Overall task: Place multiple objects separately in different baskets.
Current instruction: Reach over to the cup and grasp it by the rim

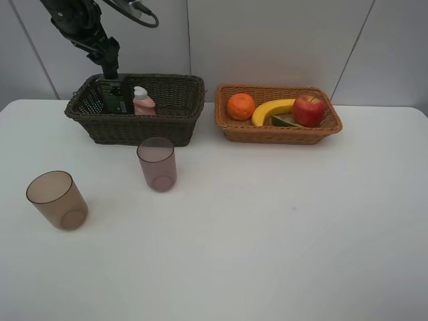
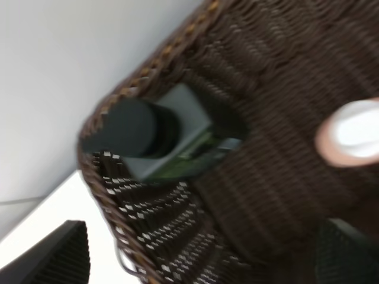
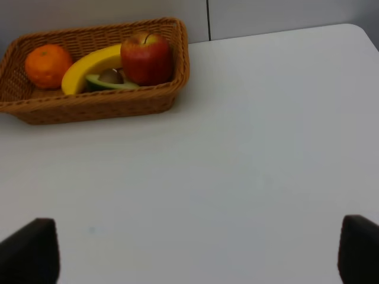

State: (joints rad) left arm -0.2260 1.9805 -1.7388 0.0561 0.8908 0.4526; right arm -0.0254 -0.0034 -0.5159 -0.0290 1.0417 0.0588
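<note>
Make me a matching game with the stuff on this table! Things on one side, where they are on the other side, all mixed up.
Things:
1. pink bottle
2. red apple
3. orange
4. cup nearer the baskets

Places (as the high camera sees them):
A. right end of the tan basket
B. standing on the table
C. inside the dark brown basket
D. left end of the tan basket

Pairs: 1-C, 2-A, 3-D, 4-B.
</note>
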